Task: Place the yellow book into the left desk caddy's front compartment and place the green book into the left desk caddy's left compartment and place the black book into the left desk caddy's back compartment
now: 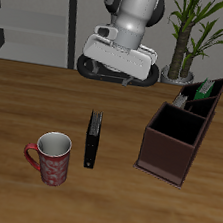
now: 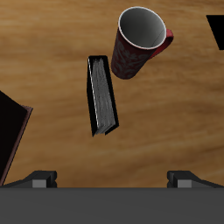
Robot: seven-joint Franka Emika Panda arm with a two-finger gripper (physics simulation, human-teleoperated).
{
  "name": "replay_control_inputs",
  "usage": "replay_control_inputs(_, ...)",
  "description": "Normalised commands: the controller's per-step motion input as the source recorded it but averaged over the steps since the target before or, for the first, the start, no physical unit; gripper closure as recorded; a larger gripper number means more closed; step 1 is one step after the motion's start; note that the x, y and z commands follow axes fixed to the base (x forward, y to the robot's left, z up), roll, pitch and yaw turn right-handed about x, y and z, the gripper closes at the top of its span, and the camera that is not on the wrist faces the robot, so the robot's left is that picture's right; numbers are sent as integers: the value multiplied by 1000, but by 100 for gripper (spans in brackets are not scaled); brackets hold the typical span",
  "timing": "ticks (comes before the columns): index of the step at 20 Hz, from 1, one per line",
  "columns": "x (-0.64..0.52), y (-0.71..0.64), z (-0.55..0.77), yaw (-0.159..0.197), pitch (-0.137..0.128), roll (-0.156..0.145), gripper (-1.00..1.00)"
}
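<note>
The black book (image 1: 94, 139) (image 2: 102, 96) stands on its edge on the wooden table between the mug and the left desk caddy (image 1: 152, 140) (image 2: 10, 131). My gripper (image 1: 114, 76) (image 2: 114, 179) hangs high above the table, farther back than the book. Its fingers (image 2: 39, 179) are spread wide with nothing between them. The green book (image 1: 202, 91) stands tilted in the caddy's farthest compartment. The caddy's large compartment nearest the table's front edge looks empty. The yellow book is hidden from me.
A red patterned mug (image 1: 51, 158) (image 2: 140, 39) stands upright near the front edge, close beside the black book. A potted plant (image 1: 196, 35) stands behind the caddy. A dark shape (image 2: 217, 31) cuts into the edge of the wrist view.
</note>
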Motion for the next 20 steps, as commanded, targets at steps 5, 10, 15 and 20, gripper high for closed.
replay_control_inputs(5, 266, -40, 22, -2, 17, 2, -100)
replay_control_inputs(10, 358, -177, -147, 36, 50, -1, -100)
replay_control_inputs(15, 305, -84, -191, 31, 57, 21, -100)
replay_control_inputs(20, 253, -59, -137, 31, 59, 45, -100)
